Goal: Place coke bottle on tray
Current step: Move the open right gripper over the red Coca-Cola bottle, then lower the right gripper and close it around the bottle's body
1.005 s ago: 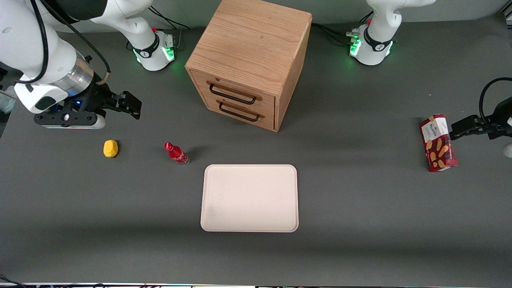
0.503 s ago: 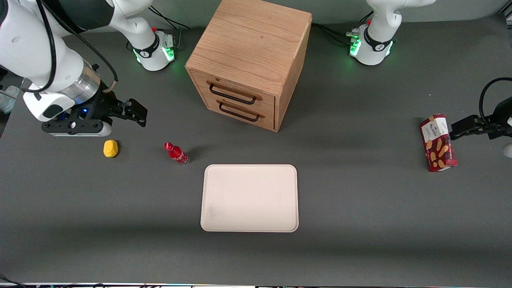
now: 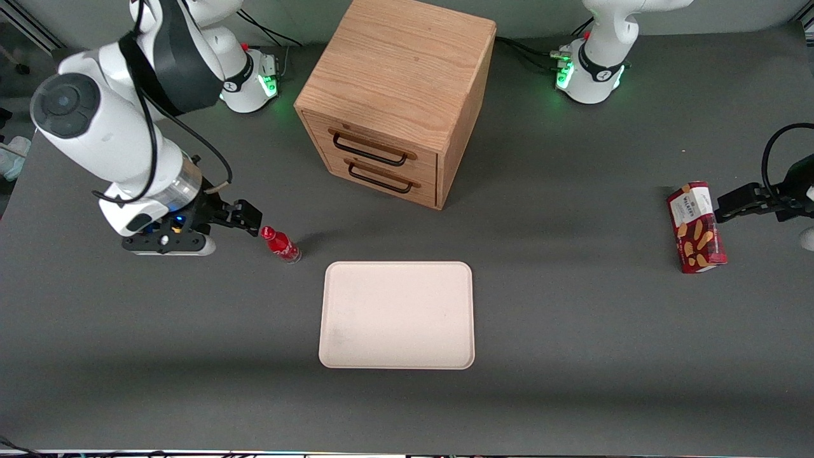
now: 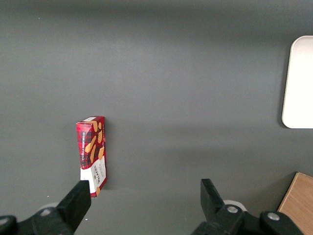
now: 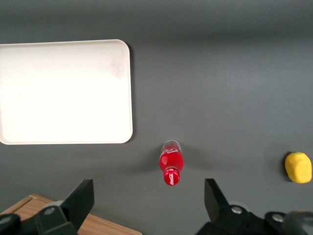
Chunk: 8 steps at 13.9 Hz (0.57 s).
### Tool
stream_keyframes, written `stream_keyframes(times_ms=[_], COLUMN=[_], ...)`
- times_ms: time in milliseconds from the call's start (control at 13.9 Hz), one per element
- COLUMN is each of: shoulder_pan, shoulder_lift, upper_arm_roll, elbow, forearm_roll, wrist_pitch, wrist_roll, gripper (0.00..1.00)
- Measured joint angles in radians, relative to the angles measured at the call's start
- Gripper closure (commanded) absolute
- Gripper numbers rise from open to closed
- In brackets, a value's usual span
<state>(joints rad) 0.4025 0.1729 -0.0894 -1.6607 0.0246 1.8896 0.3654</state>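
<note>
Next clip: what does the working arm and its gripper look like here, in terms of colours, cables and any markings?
The right arm has glossy white rounded shells with a dark grey joint band, a silver metal ring at the wrist and black cables looped along it. Its gripper, hanging above the table beside the coke bottle, is black with two flat fingers spread open. The base glows green.

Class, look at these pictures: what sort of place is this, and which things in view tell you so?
Most likely a robotics lab test bench. Robot arms are bolted to a dark grey table; the open pincer hovers above a coke bottle standing beside a bare tray, with a wooden drawer cabinet as a staged prop.
</note>
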Motion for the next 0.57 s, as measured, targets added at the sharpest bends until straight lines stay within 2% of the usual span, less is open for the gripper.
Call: stream_keyframes(times_ms=[287,574], shoulder_pan=[0.010,0.020], shoulder_lift=[0.000,-0.004], upper_arm_roll=[0.003,0.004], elbow=[-0.169,-0.300], forearm_roll=[0.002,0.002], wrist_pitch=[0.182,0.300], wrist_roll=[0.000,0.001], gripper=[0.00,0.00])
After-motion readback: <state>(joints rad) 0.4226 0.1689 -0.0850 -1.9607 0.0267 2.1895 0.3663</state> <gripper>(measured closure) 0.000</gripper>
